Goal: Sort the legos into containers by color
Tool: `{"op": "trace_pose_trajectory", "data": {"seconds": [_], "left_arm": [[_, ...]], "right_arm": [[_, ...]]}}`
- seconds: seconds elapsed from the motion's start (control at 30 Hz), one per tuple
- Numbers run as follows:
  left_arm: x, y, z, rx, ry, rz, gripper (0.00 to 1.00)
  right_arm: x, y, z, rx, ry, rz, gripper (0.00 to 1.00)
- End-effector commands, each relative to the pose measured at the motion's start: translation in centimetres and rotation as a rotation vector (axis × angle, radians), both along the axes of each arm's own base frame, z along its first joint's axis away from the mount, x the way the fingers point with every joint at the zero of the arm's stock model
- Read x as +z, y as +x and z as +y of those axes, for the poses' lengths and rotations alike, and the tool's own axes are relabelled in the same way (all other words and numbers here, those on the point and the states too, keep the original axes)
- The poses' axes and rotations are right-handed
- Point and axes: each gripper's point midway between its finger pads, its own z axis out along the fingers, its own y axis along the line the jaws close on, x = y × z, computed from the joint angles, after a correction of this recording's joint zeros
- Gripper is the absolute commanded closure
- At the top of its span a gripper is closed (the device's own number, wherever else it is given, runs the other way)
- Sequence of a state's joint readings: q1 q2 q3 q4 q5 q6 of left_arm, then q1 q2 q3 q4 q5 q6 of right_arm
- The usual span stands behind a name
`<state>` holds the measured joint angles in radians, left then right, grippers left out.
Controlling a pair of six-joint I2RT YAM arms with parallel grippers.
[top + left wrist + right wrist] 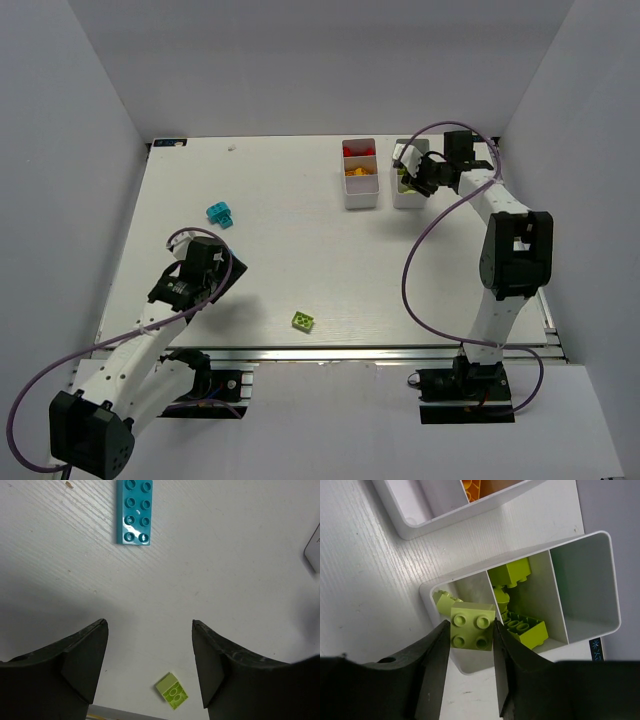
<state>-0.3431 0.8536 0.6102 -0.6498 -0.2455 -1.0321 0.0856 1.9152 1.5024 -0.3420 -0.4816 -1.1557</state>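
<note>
Two white bins stand side by side at the far right of the table point(300, 250), close together but apart. The left-hand bin point(359, 200) holds red bricks point(357, 151) in its far compartment and orange bricks point(360, 170) in the middle one. The right-hand bin point(600, 536) is partly hidden in the top view by the right arm, which reaches over it. The right pincer point(470, 635) is closed narrowly on a lime two-by-two brick point(472, 627). Its studs face the wrist camera and a finger presses against each of two opposite sides. That brick hangs above the end compartment at the left of the wrist view, by the divider. Part of another lime piece point(445, 600) shows in that compartment beneath it. The middle compartment beside it contains several lime bricks point(512, 572) piled against one another. At the left side of the table, the left pincer point(150, 630) is spread wide with nothing between its fingers, hovering over bare tabletop. A cyan brick point(133, 511), two studs wide and four long, lies flat ahead of it, well apart from the fingers. A loose lime brick point(302, 320) lies alone near the front edge of the table, between the two arms. In the left wrist view it appears low between the fingers.
</note>
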Motion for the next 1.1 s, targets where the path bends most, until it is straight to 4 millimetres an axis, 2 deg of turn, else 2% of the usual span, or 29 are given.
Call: {"op": "trace_pose_trajectory", "data": {"seconds": [0.0, 0.07, 0.1, 0.23, 0.33, 0.37, 0.4, 0.43, 0.47, 0.5, 0.53, 0.57, 0.63, 0.67, 0.7, 0.73, 0.77, 0.8, 0.83, 0.87, 0.9, 0.93, 0.97, 1.0, 1.07], "left_arm": [[0.8, 0.5, -0.1, -0.005, -0.006, -0.024, 0.23], [0.9, 0.6, -0.2, -0.005, -0.006, -0.024, 0.23], [1.0, 0.6, -0.1, -0.005, -0.003, -0.023, 0.23], [1.3, 0.6, 0.0, 0.000, 0.004, -0.025, 0.23], [1.4, 0.5, 0.1, 0.005, 0.002, -0.030, 0.23], [1.5, 0.4, 0.2, 0.007, 0.001, -0.033, 0.23], [1.4, 0.4, 0.2, 0.008, 0.002, -0.034, 0.23], [1.6, 0.4, 0.2, 0.008, -0.002, -0.044, 0.23], [1.5, 0.4, 0.3, 0.009, 0.001, -0.046, 0.23], [1.7, 0.4, 0.3, 0.007, 0.000, -0.053, 0.23], [1.9, 0.5, 0.3, 0.008, 0.000, -0.064, 0.23], [2.1, 0.5, 0.4, 0.010, 0.004, -0.071, 0.23], [2.4, 0.6, 0.5, 0.009, 0.007, -0.080, 0.23], [2.5, 0.6, 0.5, 0.009, 0.010, -0.084, 0.23], [2.6, 0.6, 0.6, 0.009, 0.012, -0.083, 0.23], [2.7, 0.5, 0.6, 0.009, 0.013, -0.081, 0.23], [2.8, 0.4, 0.7, 0.011, 0.012, -0.087, 0.23], [2.8, 0.2, 0.8, 0.013, 0.012, -0.087, 0.23], [2.7, 0.0, 0.8, 0.017, 0.009, -0.085, 0.23], [2.9, -0.1, 0.9, 0.020, 0.002, -0.100, 0.23], [2.7, -0.3, 1.0, 0.029, -0.003, -0.098, 0.23], [2.7, -0.5, 1.0, 0.032, -0.006, -0.101, 0.23], [2.9, -0.6, 1.1, 0.034, -0.013, -0.114, 0.23], [2.9, -0.8, 1.2, 0.043, -0.013, -0.114, 0.23], [2.9, -1.1, 1.5, 0.050, -0.009, -0.115, 0.23]], "right_arm": [[1.5, 1.1, 0.3, 0.000, 0.016, -0.049, 0.50], [1.3, 1.5, 0.1, -0.019, 0.019, -0.052, 0.42], [1.3, 1.6, 0.1, -0.023, 0.019, -0.053, 0.35], [1.9, 1.7, 0.1, -0.036, 0.035, -0.061, 0.27], [4.1, 0.9, 0.7, -0.029, 0.078, -0.073, 0.26], [5.9, 0.0, 1.6, 0.017, 0.120, -0.084, 0.25], [5.6, -1.9, 2.3, 0.050, 0.148, -0.014, 0.24], [6.2, -3.5, 3.2, 0.128, 0.168, 0.003, 0.23], [7.7, -6.5, 5.5, 0.262, 0.263, 0.038, 0.21], [6.6, -10.4, 6.5, 0.320, 0.301, 0.182, 0.18], [6.5, -13.0, 7.6, 0.392, 0.324, 0.232, 0.16], [5.9, -16.8, 10.1, 0.524, 0.325, 0.258, 0.12], [4.5, -22.0, 12.3, 0.603, 0.319, 0.365, 0.10], [2.8, -27.0, 14.1, 0.649, 0.296, 0.467, 0.10], [2.5, -27.2, 15.9, 0.667, 0.290, 0.400, 0.11], [1.4, -28.0, 16.7, 0.632, 0.243, 0.389, 0.11], [-0.2, -32.3, 17.9, 0.600, 0.233, 0.491, 0.11], [-0.7, -32.9, 18.9, 0.585, 0.230, 0.469, 0.11], [-0.1, -32.3, 20.8, 0.574, 0.259, 0.378, 0.11], [-1.2, -33.2, 21.7, 0.525, 0.218, 0.374, 0.11], [-1.6, -33.8, 22.2, 0.470, 0.225, 0.433, 0.11], [-2.2, -33.5, 22.5, 0.408, 0.212, 0.439, 0.11], [-2.4, -33.8, 23.7, 0.395, 0.231, 0.439, 0.11], [-2.7, -34.0, 23.9, 0.373, 0.233, 0.457, 0.11], [-3.0, -33.8, 25.0, 0.332, 0.226, 0.404, 0.11]]}}
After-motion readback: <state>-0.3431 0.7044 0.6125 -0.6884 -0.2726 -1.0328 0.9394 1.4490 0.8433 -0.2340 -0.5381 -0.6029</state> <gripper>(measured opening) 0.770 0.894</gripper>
